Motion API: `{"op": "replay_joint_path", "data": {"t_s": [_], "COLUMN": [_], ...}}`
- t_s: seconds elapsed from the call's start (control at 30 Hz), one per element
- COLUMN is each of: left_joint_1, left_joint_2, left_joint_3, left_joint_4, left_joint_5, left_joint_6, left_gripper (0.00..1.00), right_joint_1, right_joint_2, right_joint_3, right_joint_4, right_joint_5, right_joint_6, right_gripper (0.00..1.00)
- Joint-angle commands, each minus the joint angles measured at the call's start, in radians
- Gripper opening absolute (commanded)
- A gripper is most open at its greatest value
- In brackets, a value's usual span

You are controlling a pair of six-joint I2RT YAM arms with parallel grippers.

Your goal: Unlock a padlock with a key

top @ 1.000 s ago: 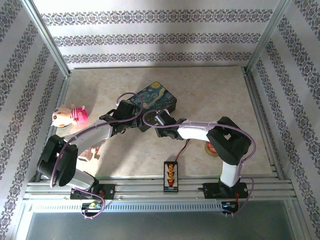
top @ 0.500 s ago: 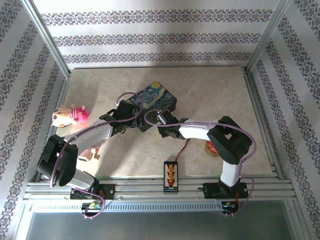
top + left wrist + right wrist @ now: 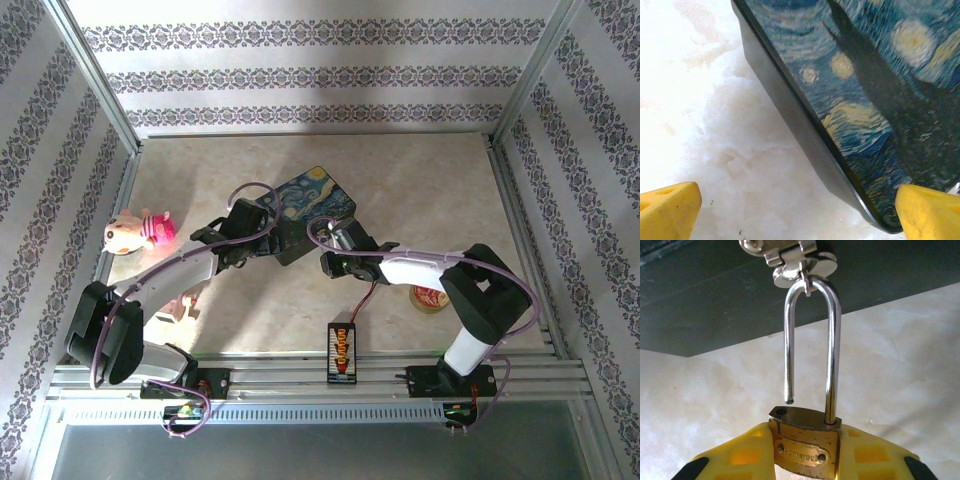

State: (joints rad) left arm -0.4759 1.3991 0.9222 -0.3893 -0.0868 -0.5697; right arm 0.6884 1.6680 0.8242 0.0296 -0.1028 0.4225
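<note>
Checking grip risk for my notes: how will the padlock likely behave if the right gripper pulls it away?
Probably stiff: the padlock looks solid metal. Its shackle stands open but hooks the clasp, so a straight pull would likely tug the box. The smooth brass might slip between the yellow fingers.

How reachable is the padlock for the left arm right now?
Probably not cleanly: the right gripper is clamped on the padlock, leaving just its shackle, hooked in the clasp of the box. The left gripper stands open over that box's corner.
</note>
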Motion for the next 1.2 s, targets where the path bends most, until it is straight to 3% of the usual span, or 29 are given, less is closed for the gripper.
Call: {"op": "replay_joint_path", "data": {"t_s": [0.0, 0.23, 0.4, 0.63, 0.7, 1.17], "left_joint_1": [0.006, 0.006, 0.006, 0.006, 0.006, 0.006], "left_joint_2": [-0.003, 0.083, 0.162, 0.202, 0.208, 0.216], "left_joint_3": [0.053, 0.103, 0.133, 0.139, 0.138, 0.100], "left_joint_4": [-0.045, -0.025, -0.017, -0.023, -0.026, -0.035], "left_joint_5": [-0.044, -0.100, -0.110, -0.111, -0.113, -0.119], "left_joint_6": [0.050, 0.118, 0.141, 0.143, 0.144, 0.127], "left_gripper": [0.99, 0.99, 0.99, 0.99, 0.99, 0.96], "right_joint_1": [-0.026, -0.067, -0.079, -0.090, -0.097, -0.119], "right_joint_2": [-0.042, -0.017, 0.004, 0.012, 0.013, 0.118], "right_joint_3": [-0.034, -0.090, -0.083, -0.122, -0.145, -0.283], "right_joint_4": [0.115, 0.320, 0.352, 0.454, 0.502, 0.987], "right_joint_5": [-0.095, -0.219, -0.269, -0.274, -0.263, -0.200], "right_joint_6": [0.062, 0.200, 0.266, 0.382, 0.429, 0.709], "right_gripper": [0.07, 0.07, 0.08, 0.09, 0.05, 0.00]}}
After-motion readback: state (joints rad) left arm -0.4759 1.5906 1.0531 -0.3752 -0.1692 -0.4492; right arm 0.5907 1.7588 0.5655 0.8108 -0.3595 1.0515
